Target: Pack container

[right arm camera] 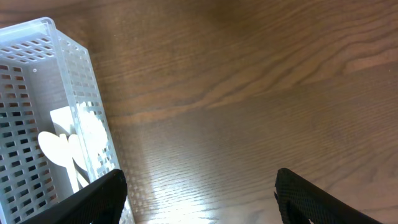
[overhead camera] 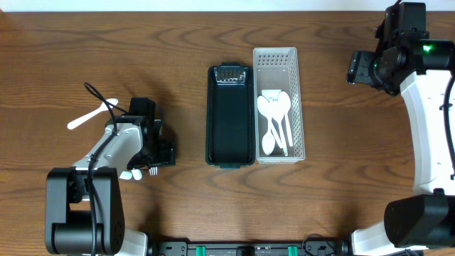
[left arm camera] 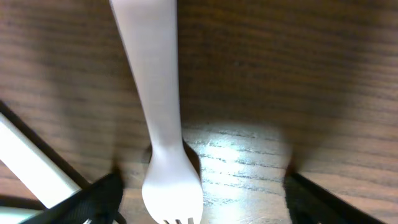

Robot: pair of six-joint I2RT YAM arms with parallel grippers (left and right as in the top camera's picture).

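1. The left fingers (left arm camera: 102, 196) stand wide, either side of the fork (left arm camera: 163, 124), which lies flat on the bench (overhead camera: 341, 178), ungripped.
2. Close squarely on the neck, so it cannot swivel.
3. Lift, then probably carry it to the tray (overhead camera: 229, 114) beside the basket (overhead camera: 276, 60).
4. The right fingers (right arm camera: 102, 193), also wide, hover by the basket; keep them clear.

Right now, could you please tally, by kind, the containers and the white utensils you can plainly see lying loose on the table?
Dark tray: 1
White perforated basket: 1
Fork: 1
Other loose white utensils: 3
Total: 6
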